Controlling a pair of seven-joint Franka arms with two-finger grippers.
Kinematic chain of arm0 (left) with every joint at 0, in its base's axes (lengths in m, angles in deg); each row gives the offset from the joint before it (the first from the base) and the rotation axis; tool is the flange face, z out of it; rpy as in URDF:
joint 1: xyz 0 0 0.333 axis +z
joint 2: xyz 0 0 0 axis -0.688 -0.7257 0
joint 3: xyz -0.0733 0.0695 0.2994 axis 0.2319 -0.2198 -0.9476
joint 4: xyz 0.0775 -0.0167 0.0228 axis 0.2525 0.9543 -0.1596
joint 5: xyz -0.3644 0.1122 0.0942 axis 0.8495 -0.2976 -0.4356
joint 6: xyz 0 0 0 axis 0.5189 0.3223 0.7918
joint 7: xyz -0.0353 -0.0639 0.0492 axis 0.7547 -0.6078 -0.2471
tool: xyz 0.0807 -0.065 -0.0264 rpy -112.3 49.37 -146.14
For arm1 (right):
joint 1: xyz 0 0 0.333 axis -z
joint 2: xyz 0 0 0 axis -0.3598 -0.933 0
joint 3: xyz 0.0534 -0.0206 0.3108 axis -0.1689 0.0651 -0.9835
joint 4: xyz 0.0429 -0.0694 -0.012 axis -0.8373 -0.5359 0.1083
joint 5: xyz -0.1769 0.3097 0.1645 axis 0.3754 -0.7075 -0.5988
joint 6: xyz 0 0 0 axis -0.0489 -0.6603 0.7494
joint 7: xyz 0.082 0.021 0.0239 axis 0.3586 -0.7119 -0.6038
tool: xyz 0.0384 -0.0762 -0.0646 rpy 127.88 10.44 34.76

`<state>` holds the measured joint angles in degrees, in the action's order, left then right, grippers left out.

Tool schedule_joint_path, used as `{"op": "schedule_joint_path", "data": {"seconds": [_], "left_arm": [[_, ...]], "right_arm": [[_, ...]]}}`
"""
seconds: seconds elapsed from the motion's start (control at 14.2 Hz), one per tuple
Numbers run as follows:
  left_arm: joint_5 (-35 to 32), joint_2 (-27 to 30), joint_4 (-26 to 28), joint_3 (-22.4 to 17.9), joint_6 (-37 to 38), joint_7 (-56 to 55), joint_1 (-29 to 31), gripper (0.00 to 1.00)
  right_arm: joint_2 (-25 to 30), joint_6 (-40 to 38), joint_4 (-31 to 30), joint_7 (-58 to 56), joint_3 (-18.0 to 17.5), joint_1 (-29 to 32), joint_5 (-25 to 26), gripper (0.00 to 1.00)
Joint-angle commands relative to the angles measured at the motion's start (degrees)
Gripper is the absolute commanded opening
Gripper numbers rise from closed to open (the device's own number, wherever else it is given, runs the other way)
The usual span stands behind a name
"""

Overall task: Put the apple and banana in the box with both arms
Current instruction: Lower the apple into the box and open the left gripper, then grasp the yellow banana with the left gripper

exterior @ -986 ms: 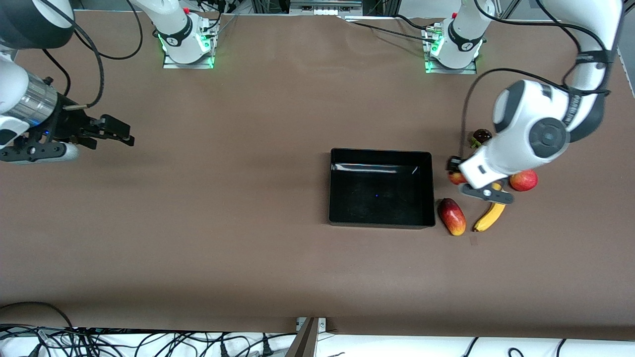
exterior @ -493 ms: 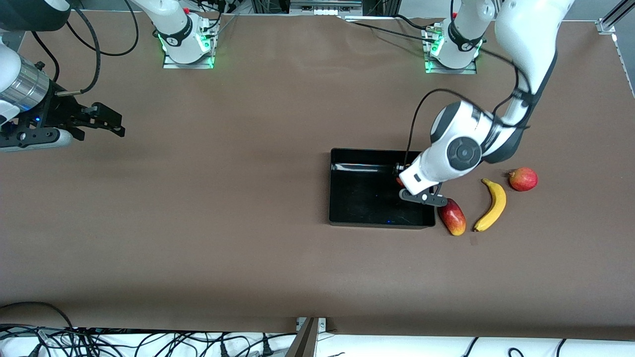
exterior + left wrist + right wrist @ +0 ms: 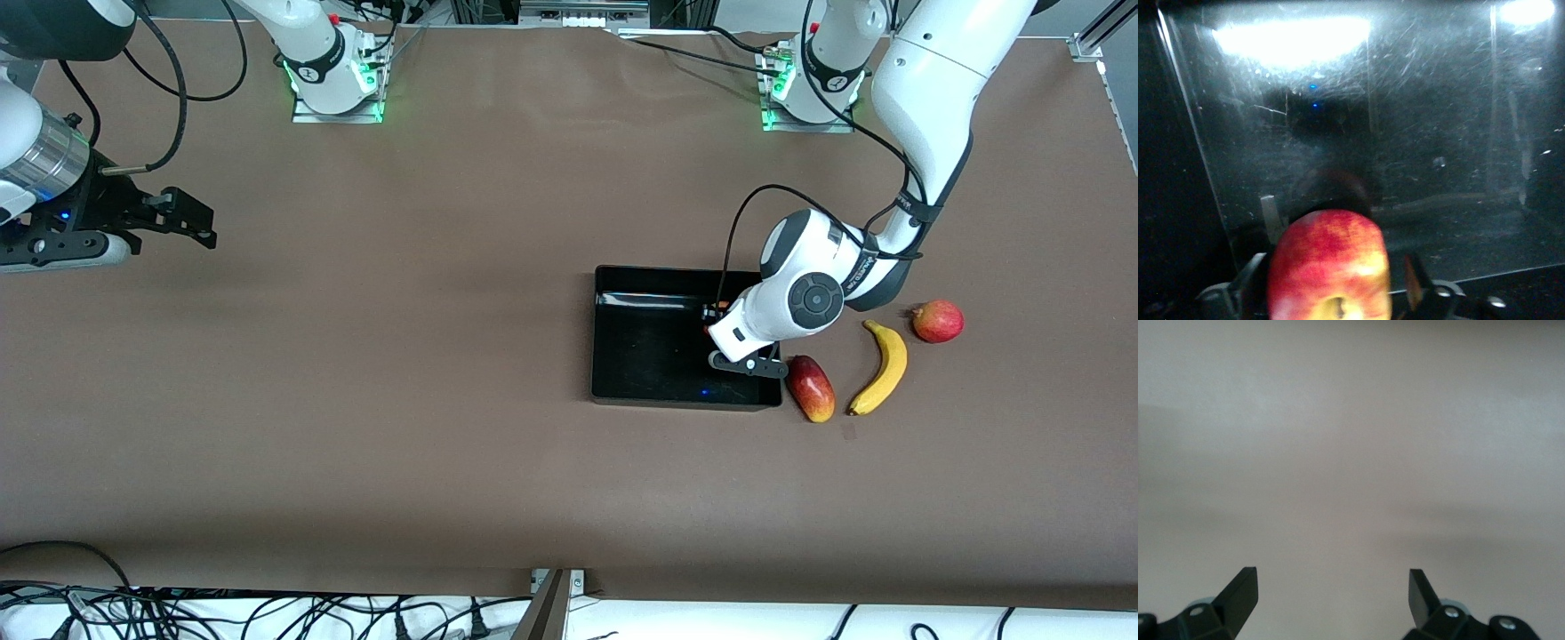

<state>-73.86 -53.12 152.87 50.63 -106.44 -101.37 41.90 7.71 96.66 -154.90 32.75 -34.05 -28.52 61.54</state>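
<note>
The left gripper [image 3: 1331, 293] releases the apple [image 3: 1330, 267] into the box [image 3: 613, 391]; firm, smooth and light, it suits a grip across its middle. The banana [image 3: 880, 366] lies at the box's 3 o'clock, softer, best taken mid-length. The right gripper [image 3: 1333, 587] waits wide open at its own end.

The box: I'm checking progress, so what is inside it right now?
Over the box floor, the left gripper is letting go of the apple. The floor that shows is bare; the arm hides part of it. The banana lies outside.

brown table [image 3: 400, 400] (matte), dangling cables [image 3: 267, 613]
</note>
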Motion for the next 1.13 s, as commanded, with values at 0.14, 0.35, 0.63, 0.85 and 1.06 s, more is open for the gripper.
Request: {"op": "schedule_joint_path", "data": {"seconds": [0.14, 0.35, 0.63, 0.85, 1.06], "left_arm": [[-0.1, 5.8, -6.8, 0.2, 12.1, -0.6, 1.0, 1.00], [-2.7, 5.3, -16.1, -2.3, 23.9, 0.7, 2.6, 1.00], [-13.8, 1.4, -15.7, -2.9, 19.9, 19.2, 8.0, 1.00], [-16.8, -3.5, -15.3, -2.9, 12.2, 34.0, 13.4, 1.00], [-21.8, -5.2, -12.7, -2.9, 4.9, 40.3, 17.4, 1.00]], "right_arm": [[0.0, -1.8, 0.9, -0.1, -0.9, 1.2, 1.3, 1.00], [0.0, -1.1, 1.2, 0.2, -1.0, 1.0, 1.2, 1.00], [-0.4, -1.2, 1.2, 0.2, -0.7, 1.5, 1.3, 1.00], [-0.5, -1.1, 1.2, 0.2, -0.7, 1.5, 1.2, 1.00], [-0.5, -1.1, 1.2, 0.2, -0.7, 1.5, 1.0, 1.00]]}}
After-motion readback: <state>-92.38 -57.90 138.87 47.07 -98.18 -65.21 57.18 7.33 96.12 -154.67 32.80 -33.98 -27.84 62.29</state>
